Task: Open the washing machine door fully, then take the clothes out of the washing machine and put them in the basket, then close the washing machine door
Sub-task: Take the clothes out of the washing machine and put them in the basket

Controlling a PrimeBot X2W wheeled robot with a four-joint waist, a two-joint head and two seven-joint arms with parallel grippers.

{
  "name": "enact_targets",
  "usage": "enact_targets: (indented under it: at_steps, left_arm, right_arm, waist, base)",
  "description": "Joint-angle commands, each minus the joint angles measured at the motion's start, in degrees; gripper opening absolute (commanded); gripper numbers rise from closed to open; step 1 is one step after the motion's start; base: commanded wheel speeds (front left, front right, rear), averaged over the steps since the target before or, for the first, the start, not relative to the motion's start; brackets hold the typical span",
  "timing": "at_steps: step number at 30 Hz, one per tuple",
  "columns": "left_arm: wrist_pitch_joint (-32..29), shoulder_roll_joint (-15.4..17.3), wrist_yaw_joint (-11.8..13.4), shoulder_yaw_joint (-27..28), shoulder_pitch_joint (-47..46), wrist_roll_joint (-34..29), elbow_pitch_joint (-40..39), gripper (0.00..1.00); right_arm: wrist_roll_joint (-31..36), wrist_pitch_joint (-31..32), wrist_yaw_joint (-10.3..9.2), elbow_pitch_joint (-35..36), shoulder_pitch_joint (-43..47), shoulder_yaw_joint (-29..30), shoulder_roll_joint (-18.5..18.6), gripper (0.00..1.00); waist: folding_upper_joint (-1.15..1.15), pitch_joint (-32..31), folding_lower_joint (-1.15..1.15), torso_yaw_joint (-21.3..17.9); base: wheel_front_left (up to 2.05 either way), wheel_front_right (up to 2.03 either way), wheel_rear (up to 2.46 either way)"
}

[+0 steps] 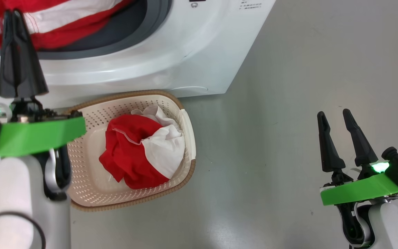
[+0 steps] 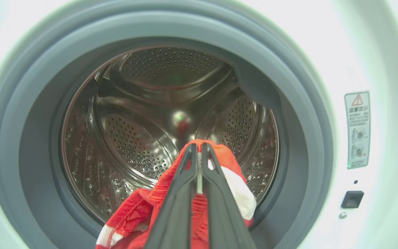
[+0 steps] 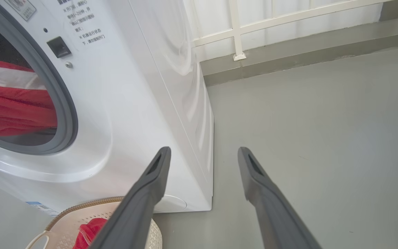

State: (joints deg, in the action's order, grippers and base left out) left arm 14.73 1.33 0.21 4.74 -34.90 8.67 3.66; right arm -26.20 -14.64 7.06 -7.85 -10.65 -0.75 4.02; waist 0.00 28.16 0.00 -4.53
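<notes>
The white washing machine (image 1: 185,52) stands with its round opening uncovered; the washing machine door is out of view. At the opening's lower lip, my left gripper (image 1: 12,13) is shut on red and white clothes (image 1: 64,20). In the left wrist view its fingertips (image 2: 198,147) pinch the red fabric (image 2: 130,214) in front of the steel drum (image 2: 133,114). The cream basket (image 1: 188,135) sits on the floor below the machine and holds more red and white clothes (image 1: 133,152). My right gripper (image 1: 333,112) hangs open and holds nothing, to the right of the basket.
Grey floor (image 1: 288,103) stretches out to the right of the machine and basket. In the right wrist view a white railing (image 3: 237,31) runs on a low grey kerb behind the machine (image 3: 133,103). The basket's rim (image 3: 81,207) shows at the bottom left.
</notes>
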Motion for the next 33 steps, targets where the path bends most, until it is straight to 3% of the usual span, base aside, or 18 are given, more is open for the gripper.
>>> enact_targets:
  at_steps: [1,14,22,33]
  left_arm:
    - [0.3,1.6,0.9,1.0,2.1,0.6,-3.8,0.00]
    - [0.3,1.5,4.4,-2.6,5.9,0.8,-21.4,0.00]
    - [0.3,1.5,5.7,-4.7,6.5,-0.5,-27.4,0.00]
    - [0.3,1.5,5.6,-4.9,10.0,3.0,-15.9,0.00]
  right_arm:
    - [1.2,-0.4,0.43,1.3,1.4,-1.2,0.6,1.00]
    - [1.7,-0.4,0.43,1.2,2.2,-1.5,1.2,1.00]
    - [2.3,-0.4,0.43,1.0,2.2,-1.6,1.7,1.00]
    - [2.8,-0.4,0.43,0.8,1.4,-2.2,1.9,1.00]
  waist:
    - [0.00,-0.2,0.00,0.0]
    - [0.00,-0.4,0.00,0.2]
    - [0.00,-0.1,0.00,0.3]
    - [0.00,1.2,0.00,0.0]
  base:
    - [0.00,0.00,0.00]
    - [0.00,0.00,0.00]
    - [0.00,0.00,0.00]
    - [0.00,0.00,0.00]
